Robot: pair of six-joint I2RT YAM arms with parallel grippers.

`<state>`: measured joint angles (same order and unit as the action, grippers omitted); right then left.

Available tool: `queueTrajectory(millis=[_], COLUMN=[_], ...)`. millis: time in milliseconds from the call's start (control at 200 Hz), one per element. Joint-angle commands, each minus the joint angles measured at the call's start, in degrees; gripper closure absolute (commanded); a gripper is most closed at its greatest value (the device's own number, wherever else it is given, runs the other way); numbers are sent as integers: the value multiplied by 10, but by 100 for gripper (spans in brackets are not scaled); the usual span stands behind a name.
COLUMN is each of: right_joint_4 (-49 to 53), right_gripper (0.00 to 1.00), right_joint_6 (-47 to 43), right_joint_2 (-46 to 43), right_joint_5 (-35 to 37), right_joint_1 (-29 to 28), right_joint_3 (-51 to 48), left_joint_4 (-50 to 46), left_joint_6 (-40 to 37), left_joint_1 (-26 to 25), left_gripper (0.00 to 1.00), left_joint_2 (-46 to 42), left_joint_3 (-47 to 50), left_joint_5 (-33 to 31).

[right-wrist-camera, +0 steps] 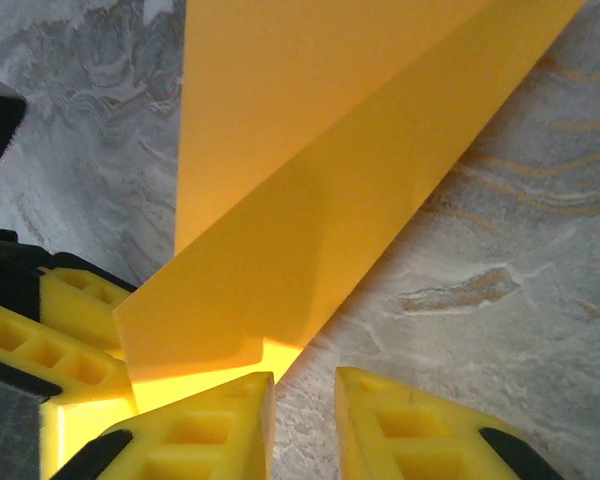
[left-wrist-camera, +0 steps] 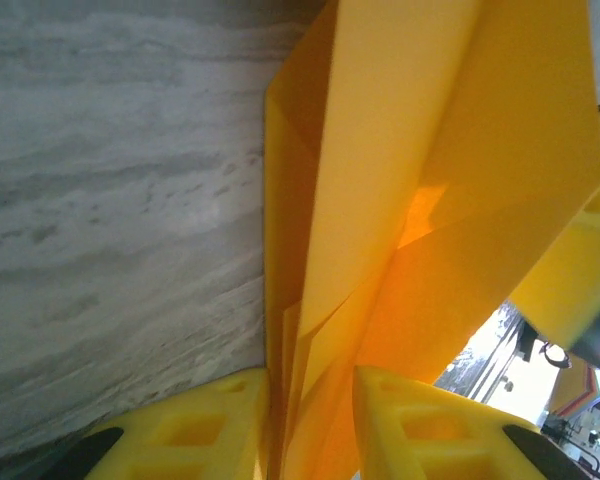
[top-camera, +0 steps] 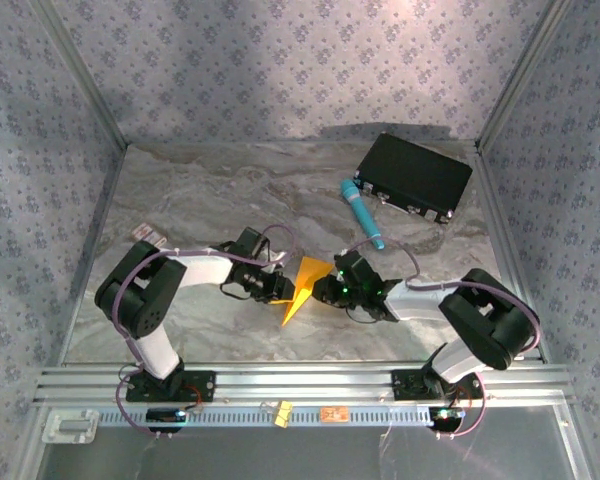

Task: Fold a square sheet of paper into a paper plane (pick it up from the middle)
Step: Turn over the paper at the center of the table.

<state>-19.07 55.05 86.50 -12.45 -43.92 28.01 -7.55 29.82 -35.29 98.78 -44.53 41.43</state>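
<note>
Paper plane (top-camera: 303, 288), part-folded, at the middle of the table (top-camera: 180, 210) between my two arms. My left gripper (left-wrist-camera: 308, 385) is closing on it: in the left wrist view several stacked layers of the orange-yellow paper run up from between the two yellow fingers (left-wrist-camera: 195, 430). My right gripper (right-wrist-camera: 305, 385) stands just beside the paper with a narrow gap between its jaws. Marble shows through that gap, so I judge that it holds nothing, though the paper's edge lies against or over one of its fingers.

Risks as I read them:
- The layers fan apart slightly between the fingers, so a loose grip could let the folds spring open.
- A single pinch on paper this thin may let it swivel.
- A push from the right gripper against the free flap could buckle it off the crease.

Orientation, from the top view: the long axis runs on a diagonal, narrow tip toward the near-left, wide end toward the far-right and the right gripper. Whether the tip touches the table I cannot tell.
</note>
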Motion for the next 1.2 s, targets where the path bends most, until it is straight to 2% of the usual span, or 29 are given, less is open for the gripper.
queueTrajectory(millis=[0,435,575,710,820,999,1104,1199], right_joint_4=[-12,-25,-27,-30,-14,44,54,54], right_gripper=[77,77,77,77,77,76,75,76], right_joint_6=[-1,5,6,9,9,2,0,-2], right_joint_2=[14,19,17,5,-25,-69,-76,-74], right_joint_5=[-22,-19,-19,-12,8,51,56,57], right_joint_1=[-4,-4,-2,0,2,7,7,7], right_joint_3=[-5,-16,-20,-26,-34,-33,-28,-21], left_joint_4=[3,26,28,23,-9,-87,-133,-159], left_joint_6=[-7,-3,-1,2,-1,28,38,49], left_joint_1=[-9,-18,-20,-24,-34,-68,-88,-97], left_gripper=[73,78,82,90,97,99,100,100], left_joint_2=[12,18,16,0,-37,-112,-141,-155], left_joint_3=[-13,-14,-15,-15,-15,-14,-21,-25], left_joint_5=[19,41,42,24,-54,-275,-378,-431])
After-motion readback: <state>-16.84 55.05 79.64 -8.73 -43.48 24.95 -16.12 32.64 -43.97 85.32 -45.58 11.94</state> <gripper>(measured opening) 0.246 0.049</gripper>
